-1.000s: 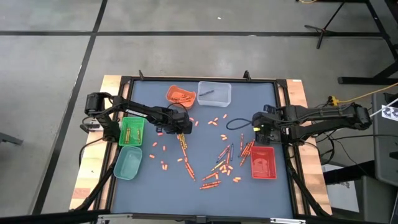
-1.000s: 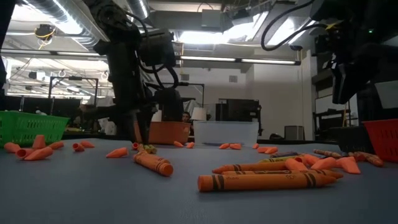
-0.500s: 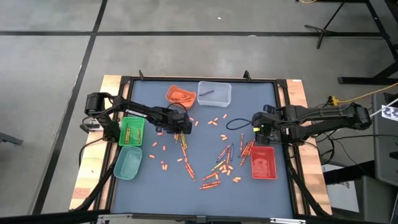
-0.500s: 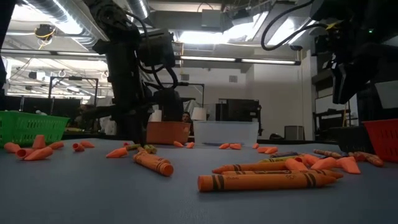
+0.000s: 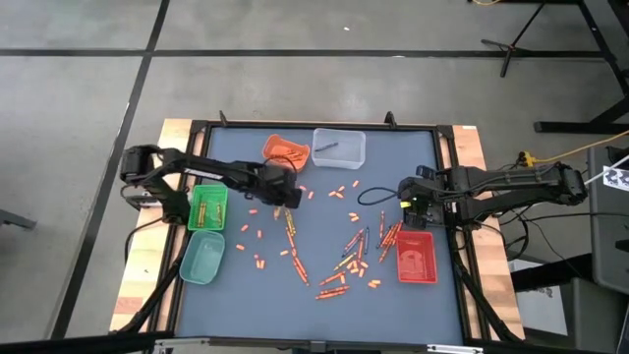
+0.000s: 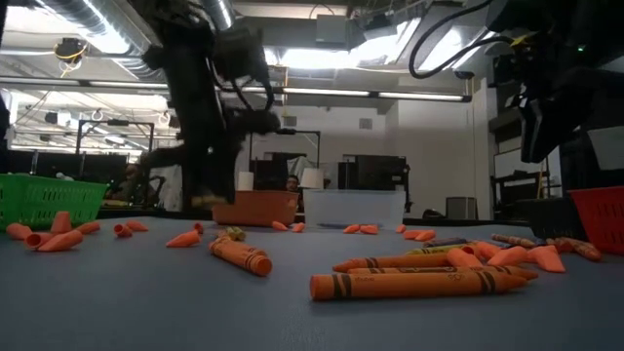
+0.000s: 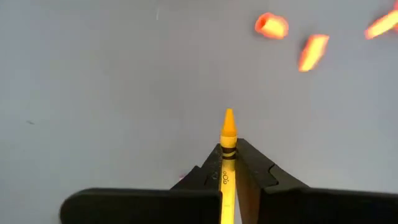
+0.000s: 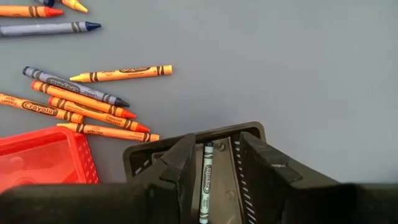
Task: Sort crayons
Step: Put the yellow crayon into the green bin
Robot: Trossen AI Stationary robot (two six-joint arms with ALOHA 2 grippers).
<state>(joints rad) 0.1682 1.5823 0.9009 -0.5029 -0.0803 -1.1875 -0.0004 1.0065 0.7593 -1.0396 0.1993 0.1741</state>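
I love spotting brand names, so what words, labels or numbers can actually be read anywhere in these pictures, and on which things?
"Crayola": on the wrapper of the orange paper-wrapped crayon lying beside the red plastic basket.
Unreadable: print on the yellow crayon gripped in the left hand.
Unreadable: print on the grey-green crayon in the right hand.
Unreadable: wrappers of the other loose crayons.
No other text visible.

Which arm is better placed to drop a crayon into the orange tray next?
Left. The left pincer already grips a yellow-orange crayon, lifted beside the orange tray. The right pincer waits across the table by the red tray.
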